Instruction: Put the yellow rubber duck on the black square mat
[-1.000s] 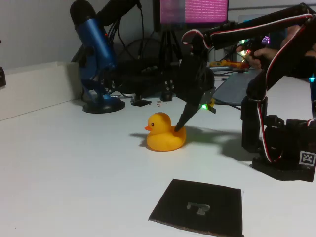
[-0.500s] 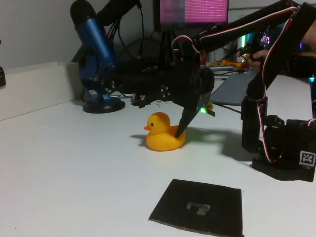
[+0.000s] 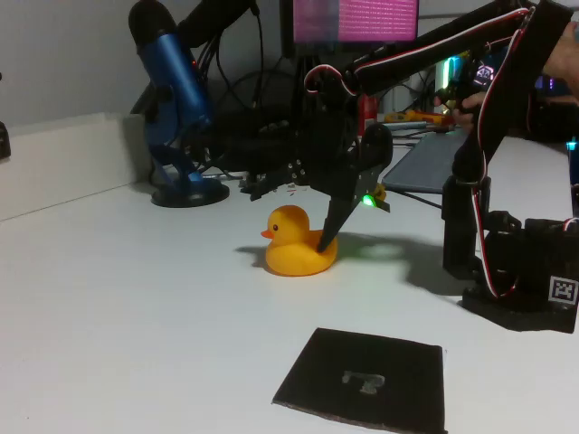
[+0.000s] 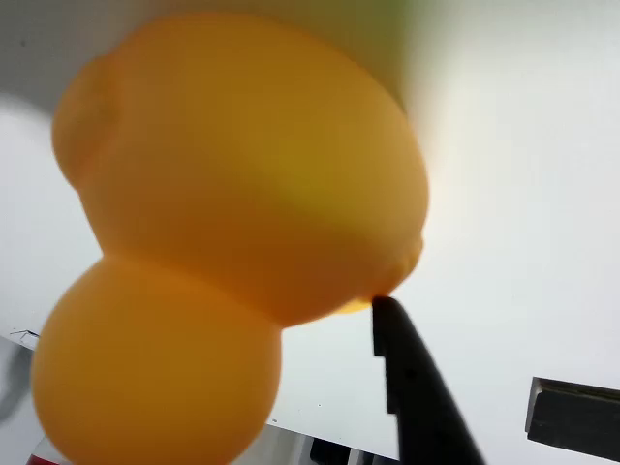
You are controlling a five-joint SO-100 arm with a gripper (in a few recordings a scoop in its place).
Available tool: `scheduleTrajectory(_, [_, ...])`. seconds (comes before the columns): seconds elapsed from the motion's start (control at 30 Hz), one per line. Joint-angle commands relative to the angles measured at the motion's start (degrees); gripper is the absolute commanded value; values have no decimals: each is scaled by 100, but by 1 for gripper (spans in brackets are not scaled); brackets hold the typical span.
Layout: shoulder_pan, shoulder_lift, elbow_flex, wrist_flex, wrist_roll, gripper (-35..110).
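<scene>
Claw (image 3: 326,237) of mine is down at the tail of the small glossy yellow rubber duck (image 3: 294,244); one finger (image 4: 412,387) touches it, claw wide open, no grip. Duck sits on the white table (image 3: 136,307), well apart from the thin black square mat (image 3: 366,380). Grab, lift & placing all left, I reckon.

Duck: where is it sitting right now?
In the fixed view the duck sits on the white table, mid-frame, behind the black mat, with the gripper at its tail.

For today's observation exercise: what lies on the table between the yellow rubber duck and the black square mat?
Nothing: in the fixed view, bare white table separates the yellow rubber duck from the black square mat.
</scene>
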Motion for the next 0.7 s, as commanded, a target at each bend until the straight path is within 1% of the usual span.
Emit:
scheduleTrajectory(0.0, [-97,9,-114,18,26,51])
scheduleTrajectory(0.2, [-97,9,-88,18,53,49])
scheduleTrajectory(0.47, [-97,53,-79,9,53,29])
scheduleTrajectory(0.67, [-97,62,-62,9,35,21])
